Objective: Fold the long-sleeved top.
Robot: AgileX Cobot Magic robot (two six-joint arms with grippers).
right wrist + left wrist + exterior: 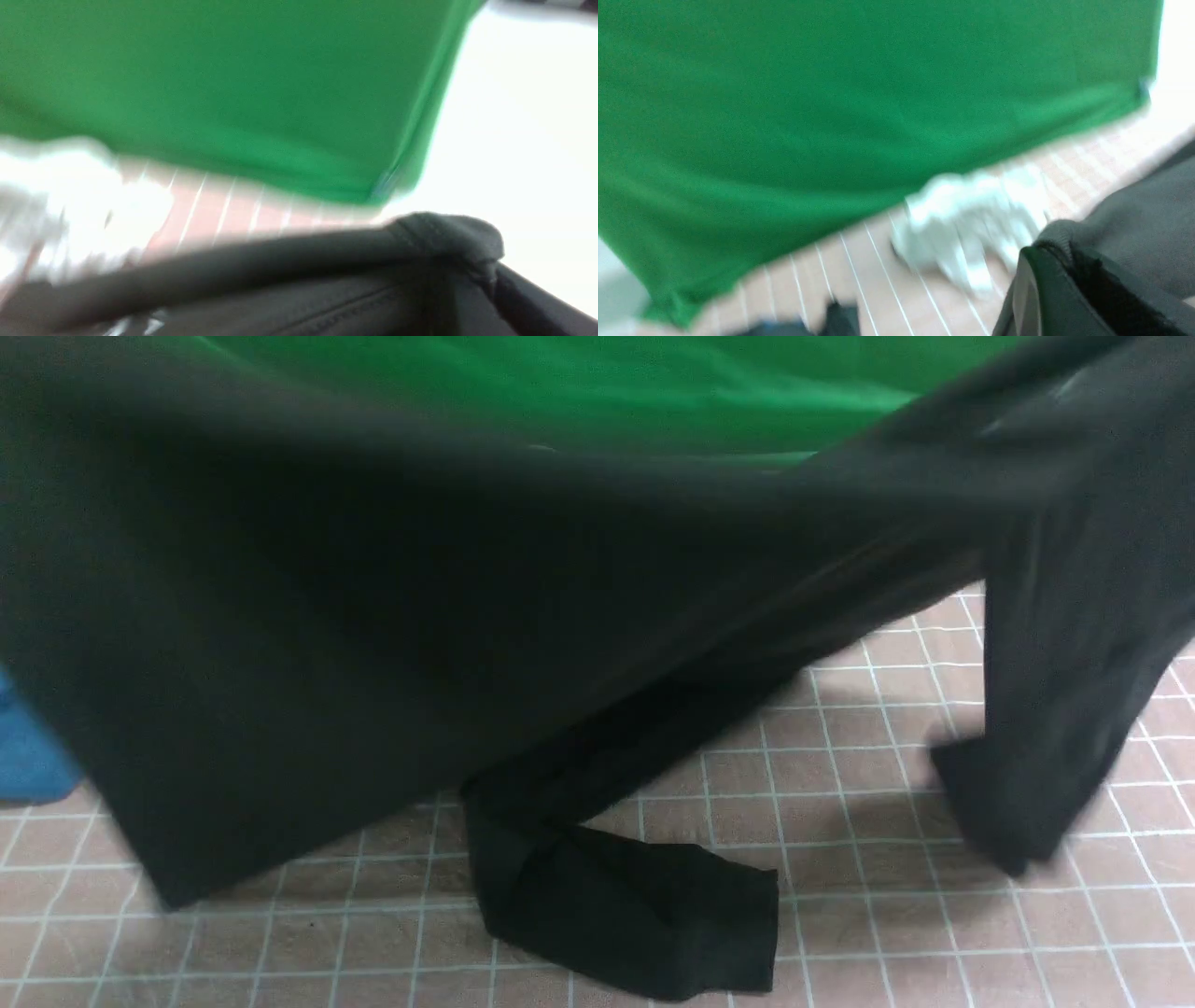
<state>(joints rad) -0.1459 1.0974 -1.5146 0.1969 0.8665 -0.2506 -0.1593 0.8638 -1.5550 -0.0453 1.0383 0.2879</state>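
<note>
**Gripper state.** The left gripper (pixel 1069 294) is standing fully closed and is pinching a fold of the long-sleeved top (pixel 392 644). In the left wrist view, grey-black knit is lying over the dark finger. The right gripper (pixel 472 275) is also standing fully closed, and a bunched, stitched edge of the top is wrapping over its tip in the right wrist view. Both wrist views are blurring heavily, so the exact contact points cannot be told.

**Position of the top.** The top is hanging raised above the table (pixel 887 915) between the two grippers. It is spreading as a wide dark sheet from the robot's left to its right, and its upper edge is sagging in the middle. One sleeve (pixel 644 915) is trailing down at the centre, with its cuffed end lying folded on the gridded table cover. The other sleeve (pixel 1055 737) is hanging on the robot's right; whether its end is touching the table cannot be told.

**Surroundings.** A green sheet (pixel 607 392) is hanging behind the top. A blue cloth (pixel 28 756) is lying at the robot's left, partly behind the top. A crumpled white cloth (pixel 966 228) is lying on the table near the green sheet, apart from the left gripper.
</note>
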